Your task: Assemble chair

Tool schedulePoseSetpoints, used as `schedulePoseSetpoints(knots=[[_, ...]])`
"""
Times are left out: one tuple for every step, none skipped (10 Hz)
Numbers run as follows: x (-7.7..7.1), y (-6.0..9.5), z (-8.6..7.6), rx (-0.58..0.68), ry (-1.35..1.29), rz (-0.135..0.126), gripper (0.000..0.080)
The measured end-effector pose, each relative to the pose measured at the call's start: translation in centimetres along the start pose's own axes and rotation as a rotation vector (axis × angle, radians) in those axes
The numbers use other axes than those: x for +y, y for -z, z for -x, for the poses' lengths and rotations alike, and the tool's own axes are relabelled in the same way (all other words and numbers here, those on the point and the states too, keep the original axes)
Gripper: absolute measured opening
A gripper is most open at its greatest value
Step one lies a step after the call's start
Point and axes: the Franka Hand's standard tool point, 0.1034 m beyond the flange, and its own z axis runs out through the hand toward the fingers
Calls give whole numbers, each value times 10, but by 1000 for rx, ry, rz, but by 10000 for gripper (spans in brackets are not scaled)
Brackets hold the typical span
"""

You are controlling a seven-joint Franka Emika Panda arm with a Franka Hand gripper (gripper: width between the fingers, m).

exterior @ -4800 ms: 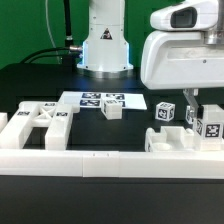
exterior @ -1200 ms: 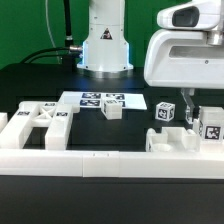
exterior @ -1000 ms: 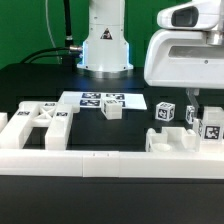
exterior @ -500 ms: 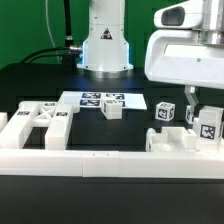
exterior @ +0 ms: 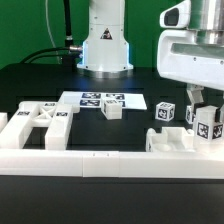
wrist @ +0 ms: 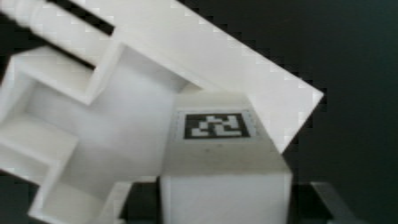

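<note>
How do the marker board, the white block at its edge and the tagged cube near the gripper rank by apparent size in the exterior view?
1. marker board
2. white block and tagged cube: these look about alike, so they are left unranked.

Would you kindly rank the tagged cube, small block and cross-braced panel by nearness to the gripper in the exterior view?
1. Tagged cube, just beside the gripper, which grips a tagged piece.
2. Small block, middle, by the marker board.
3. Cross-braced panel, the exterior view's far left.
</note>
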Motion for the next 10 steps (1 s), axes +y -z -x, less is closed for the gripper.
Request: schedulePoseSetpoints(knots=[[0,0,1,-3,-89,-1,287],[1,0,2,-2,-210,-17,287],[0,1,4,-2,-382,-29,287],[-1,1,5,8,-512,-32,287],[0,1,4,4,-632,-35,288],[1,2,2,5,-687,-33,288],[2,2,1,4,-711,-33,289],[2,2,1,5,-659,-33,289],[3,2,-1,8,-567,-27,456],[6,2,-2,2,-517,2,602]])
